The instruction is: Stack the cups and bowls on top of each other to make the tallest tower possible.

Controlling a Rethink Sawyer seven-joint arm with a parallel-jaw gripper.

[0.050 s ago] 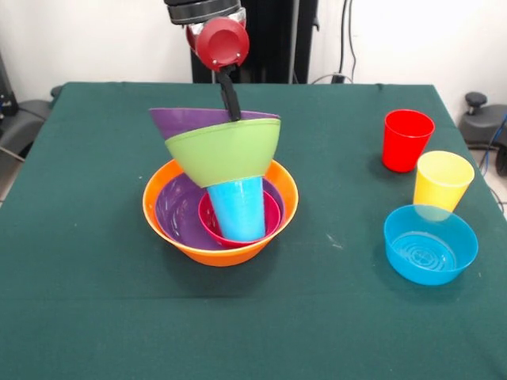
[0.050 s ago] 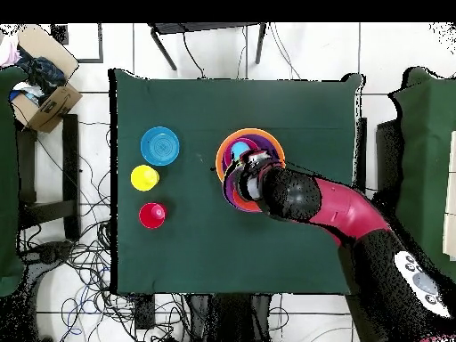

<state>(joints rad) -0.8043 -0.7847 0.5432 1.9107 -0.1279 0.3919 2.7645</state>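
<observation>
The tower stands at the table's middle. Its base is a large orange bowl (image 1: 158,214) (image 2: 221,153) holding a purple bowl (image 1: 176,210) and a small pink-red bowl (image 1: 210,227). A blue cup (image 1: 238,210) stands upright in the pink-red bowl. On the cup sit a lime green bowl (image 1: 226,150) and a second purple bowl (image 1: 182,120), both slightly tilted. My gripper (image 1: 235,111) (image 2: 252,169) comes down from above, shut on the upper purple bowl's rim; only one black finger shows.
A red cup (image 1: 406,140) (image 2: 151,215), a yellow cup (image 1: 442,180) (image 2: 144,177) and a small blue bowl (image 1: 430,244) (image 2: 160,145) stand apart on the green table (image 1: 79,277), in a row at the right side of the front view.
</observation>
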